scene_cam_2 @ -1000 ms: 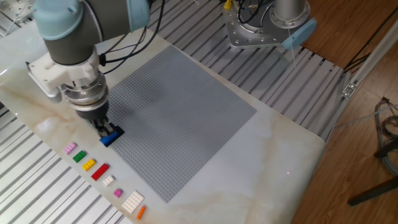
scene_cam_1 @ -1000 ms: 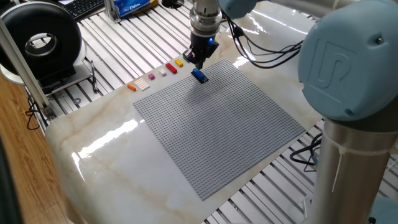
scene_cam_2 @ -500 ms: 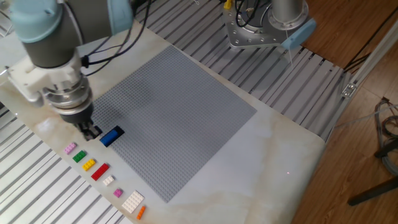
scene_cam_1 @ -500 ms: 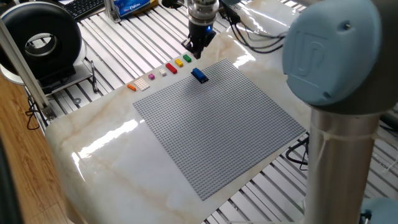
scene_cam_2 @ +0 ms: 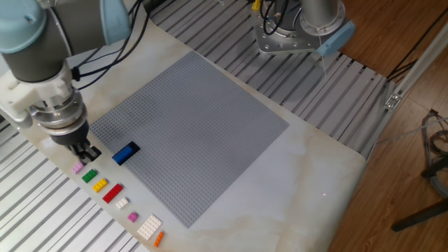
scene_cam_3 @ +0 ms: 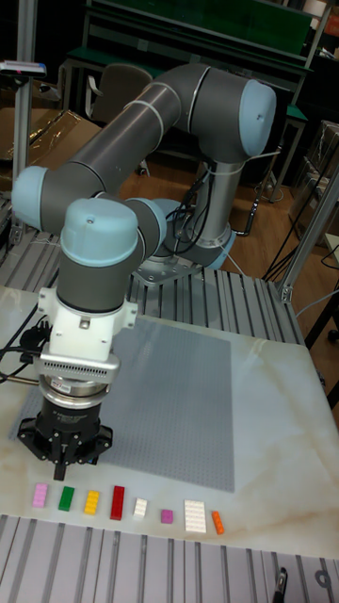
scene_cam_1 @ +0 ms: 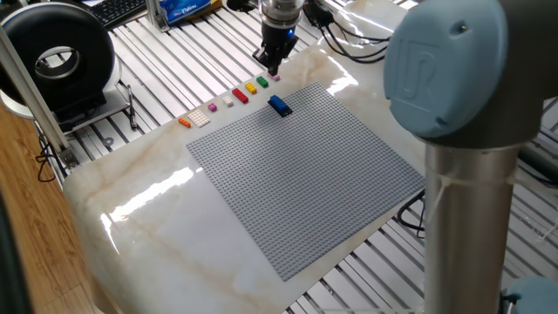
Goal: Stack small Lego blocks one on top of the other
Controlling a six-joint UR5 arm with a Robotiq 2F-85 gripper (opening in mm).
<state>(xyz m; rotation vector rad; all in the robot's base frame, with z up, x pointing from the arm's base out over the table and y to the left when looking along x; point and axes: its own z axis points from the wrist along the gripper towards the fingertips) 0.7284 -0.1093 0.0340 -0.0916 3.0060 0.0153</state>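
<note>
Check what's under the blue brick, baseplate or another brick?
The blue brick sits on a black brick, which is on the grey baseplate near its edge. The black brick shows beneath it, sticking out past its end. The end effector is off it, above the pink brick.

Raised "UR" logo moulded into the round blue cap of the arm joint (scene_cam_1: 445, 65) nearest the one fixed view; letters legible though seen at a slant. Blue box (scene_cam_1: 185, 8) at the top edge, beside a keyboard, carries white print, too small and cropped to read. No legible text, numbers or signs elsewhere in the other fixed view or the tall fixed view.
</note>
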